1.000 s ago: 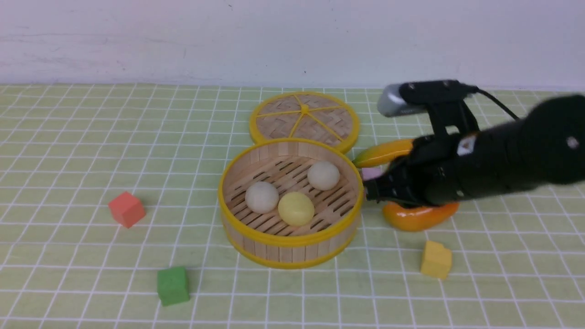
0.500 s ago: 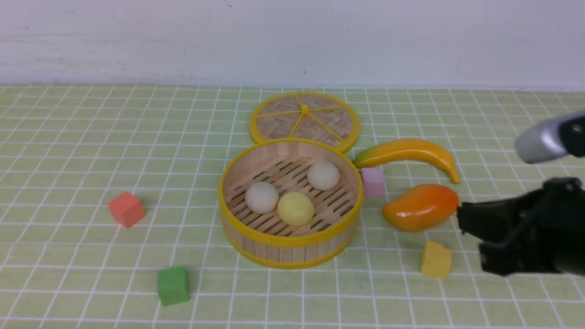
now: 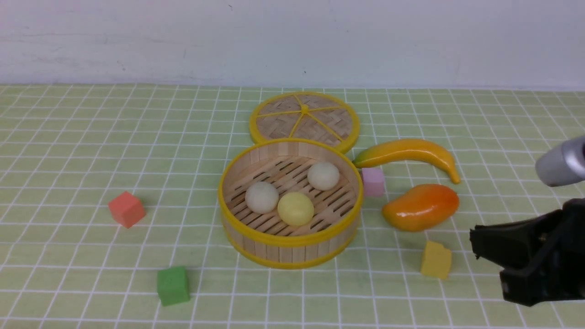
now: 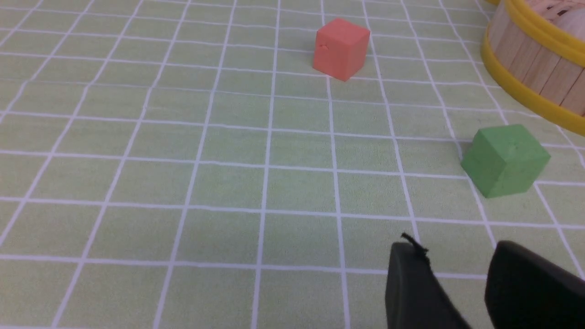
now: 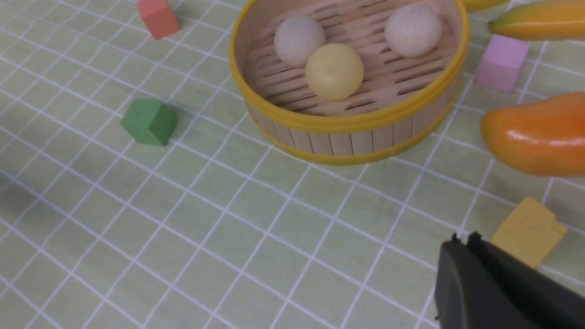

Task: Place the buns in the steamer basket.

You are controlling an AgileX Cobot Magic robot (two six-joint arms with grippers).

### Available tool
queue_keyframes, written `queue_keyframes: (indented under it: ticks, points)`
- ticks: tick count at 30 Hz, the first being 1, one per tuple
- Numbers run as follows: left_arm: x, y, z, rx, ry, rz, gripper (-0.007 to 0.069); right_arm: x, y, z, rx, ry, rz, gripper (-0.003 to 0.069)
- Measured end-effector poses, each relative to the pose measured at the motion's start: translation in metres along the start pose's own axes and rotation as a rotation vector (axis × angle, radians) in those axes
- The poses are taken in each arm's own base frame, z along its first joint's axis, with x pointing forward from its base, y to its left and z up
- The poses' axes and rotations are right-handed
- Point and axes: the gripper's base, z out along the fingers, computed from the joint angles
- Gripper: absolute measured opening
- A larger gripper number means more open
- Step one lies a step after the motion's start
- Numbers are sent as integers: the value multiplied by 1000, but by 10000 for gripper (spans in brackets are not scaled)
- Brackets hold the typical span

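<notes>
The steamer basket [image 3: 290, 243] stands mid-table and holds all three buns: an off-white one [image 3: 262, 197], a pale yellow one [image 3: 295, 208] and another off-white one [image 3: 323, 175]. The right wrist view shows the basket [image 5: 347, 123] with the same buns inside [image 5: 299, 40] [image 5: 334, 71] [image 5: 413, 30]. My right gripper [image 3: 475, 241] is shut and empty, low at the right edge, well clear of the basket; its jaws [image 5: 464, 240] are pressed together. My left gripper [image 4: 457, 246] is open and empty over bare cloth, out of the front view.
A woven lid [image 3: 304, 119] lies behind the basket. A banana [image 3: 406, 153], pink cube [image 3: 373, 181], mango [image 3: 420, 206] and yellow cube [image 3: 436, 259] lie to its right. A red cube [image 3: 126, 209] and green cube [image 3: 173, 285] lie to its left.
My right arm has drawn back from beside the basket's right wall to the lower right edge. The buns and basket have not moved.
</notes>
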Motion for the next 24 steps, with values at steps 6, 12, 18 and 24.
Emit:
queue_keyframes:
  ticks: [6,12,18,24]
  points:
    - [0,0,0,0,0,0,237,0,-1,-2,2,0,3,-4]
    - [0,0,0,0,0,0,237,-2,-18,-34,107,-105,76,1]
    - [0,0,0,0,0,0,237,9,-34,-78,335,-212,69,2]
    - [0,0,0,0,0,0,237,70,-43,-88,565,-247,-60,10]
